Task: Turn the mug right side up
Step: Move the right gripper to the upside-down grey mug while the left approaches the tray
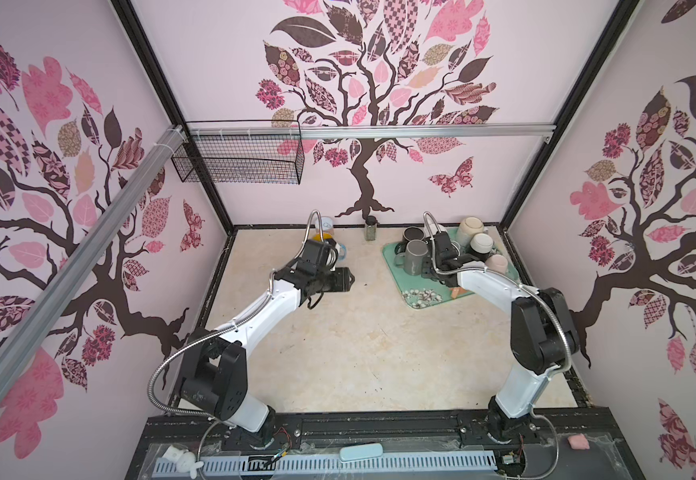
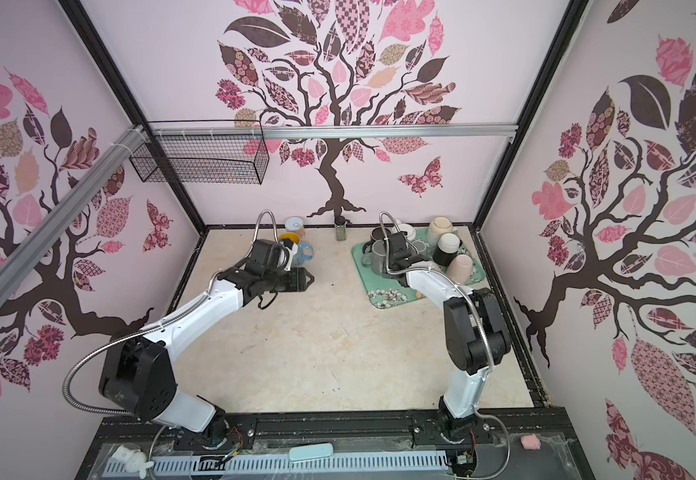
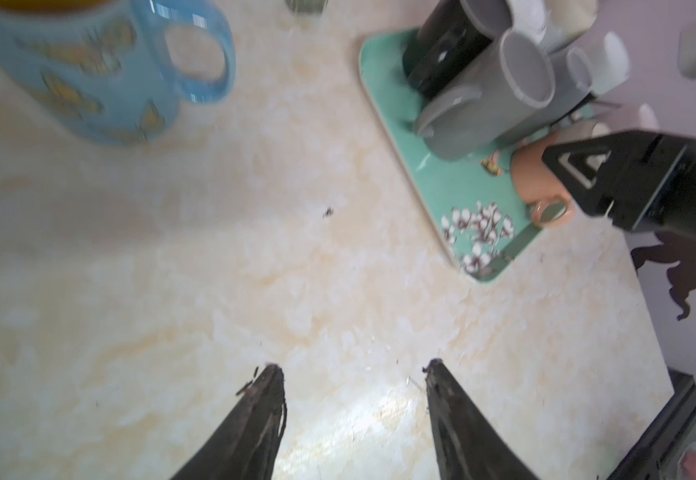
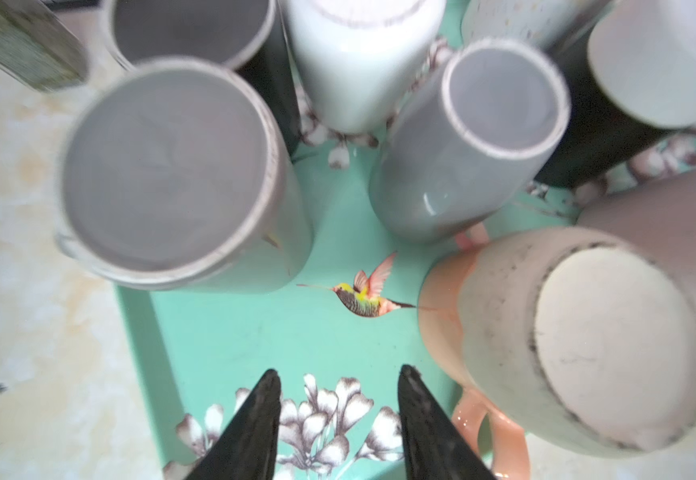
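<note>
Hovering my right jaws, parted and empty, over the teal tray (image 4: 221,332) at far right, just beside the upside-down peach mug (image 4: 579,345); left jaws gape empty over the bench (image 3: 171,270).

1. Tray (image 1: 417,297): one, teal with a flower print
2. Upturned mugs (image 4: 171,174) on the tray: eight counted in the right wrist view; fewer show in both top views, where the arm covers some
3. Vessels off the tray, at the back left of the table: two, namely a blue butterfly mug (image 1: 341,250), yellow inside, and a white cup (image 1: 326,225)
4. Spice jar (image 1: 371,228): one
5. Wire basket (image 1: 238,153): one
6. Arms: two, one gripper each, left gripper (image 3: 352,365) and right gripper (image 4: 340,368)
7. Front ledge: one toy rabbit (image 1: 182,459), one pale blue bar (image 1: 360,452), one pink lump (image 1: 578,441)
</note>
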`<action>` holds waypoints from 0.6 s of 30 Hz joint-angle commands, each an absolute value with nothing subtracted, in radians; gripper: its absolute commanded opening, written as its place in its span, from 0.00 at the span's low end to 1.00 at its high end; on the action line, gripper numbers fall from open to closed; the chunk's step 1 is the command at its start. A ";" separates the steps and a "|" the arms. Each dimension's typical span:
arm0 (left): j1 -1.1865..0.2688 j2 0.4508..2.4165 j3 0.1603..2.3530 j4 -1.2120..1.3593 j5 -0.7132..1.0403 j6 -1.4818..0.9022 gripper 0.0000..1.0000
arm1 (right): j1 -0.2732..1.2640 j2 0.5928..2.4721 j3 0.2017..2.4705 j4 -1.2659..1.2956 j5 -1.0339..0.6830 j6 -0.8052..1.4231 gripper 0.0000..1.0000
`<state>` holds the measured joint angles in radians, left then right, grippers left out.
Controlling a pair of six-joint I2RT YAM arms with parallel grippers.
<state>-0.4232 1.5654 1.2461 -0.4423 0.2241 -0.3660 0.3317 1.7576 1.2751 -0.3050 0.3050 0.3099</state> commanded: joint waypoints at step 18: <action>-0.485 2.285 2.015 -0.250 0.397 -0.432 0.37 | 0.338 1.531 1.095 -0.297 0.175 0.342 0.55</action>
